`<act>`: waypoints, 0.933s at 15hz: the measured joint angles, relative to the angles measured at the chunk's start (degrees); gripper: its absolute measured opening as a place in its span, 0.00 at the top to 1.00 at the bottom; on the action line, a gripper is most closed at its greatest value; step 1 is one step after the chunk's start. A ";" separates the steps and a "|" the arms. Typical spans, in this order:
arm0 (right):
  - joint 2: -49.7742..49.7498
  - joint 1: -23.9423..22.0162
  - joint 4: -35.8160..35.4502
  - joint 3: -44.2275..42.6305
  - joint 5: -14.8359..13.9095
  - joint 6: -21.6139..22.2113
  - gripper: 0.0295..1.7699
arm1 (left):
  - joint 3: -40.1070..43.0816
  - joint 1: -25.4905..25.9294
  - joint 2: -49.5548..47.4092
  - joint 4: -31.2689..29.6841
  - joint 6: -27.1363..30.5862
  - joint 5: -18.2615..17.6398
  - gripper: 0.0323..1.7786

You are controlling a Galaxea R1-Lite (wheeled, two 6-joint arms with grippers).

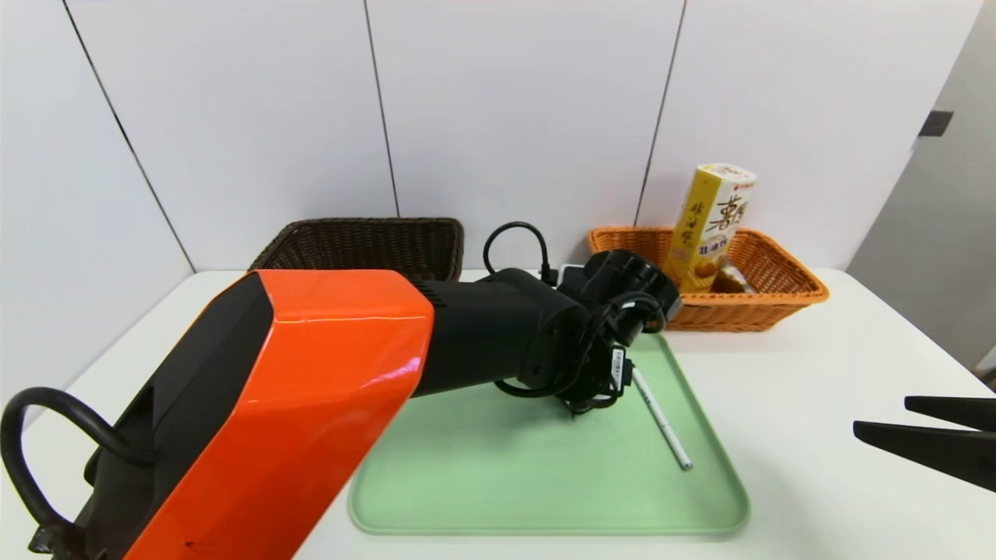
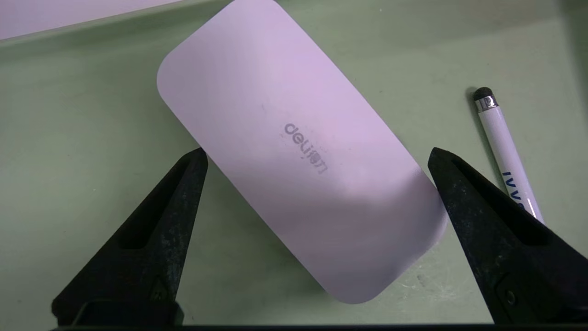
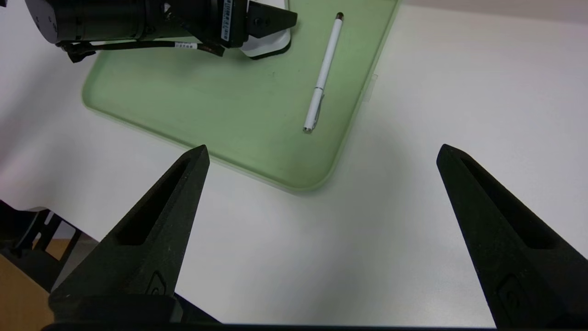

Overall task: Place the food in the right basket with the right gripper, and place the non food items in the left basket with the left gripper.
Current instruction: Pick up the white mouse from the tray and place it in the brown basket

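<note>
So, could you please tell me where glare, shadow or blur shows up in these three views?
Head view: a bright glare streak runs across the orange arm shell. Left wrist view: the open left tool hangs over the white case, whose lower half lies in soft shadow. Right wrist view: the pen on the green tray is sharp, and the open right tool hovers over the table.

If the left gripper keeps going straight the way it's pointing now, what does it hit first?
Most likely the white Deli case lying on the green tray. The left gripper is open and straddles it, while the white stylus pen lies off to one side.
</note>
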 joint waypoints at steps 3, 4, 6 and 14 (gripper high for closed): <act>0.00 0.00 0.00 0.00 0.00 0.05 0.03 | 0.00 0.11 0.15 0.28 0.22 0.22 0.05; 0.00 0.00 0.00 0.00 -0.02 0.05 0.03 | 0.00 0.11 0.09 0.44 0.48 0.32 0.05; -0.02 0.00 0.00 -0.04 -0.05 0.05 0.03 | 0.00 0.16 -0.28 0.67 0.68 0.40 0.05; -0.22 0.00 -0.02 -0.01 -0.07 0.13 0.03 | 0.00 1.38 -0.27 1.83 1.13 0.40 0.05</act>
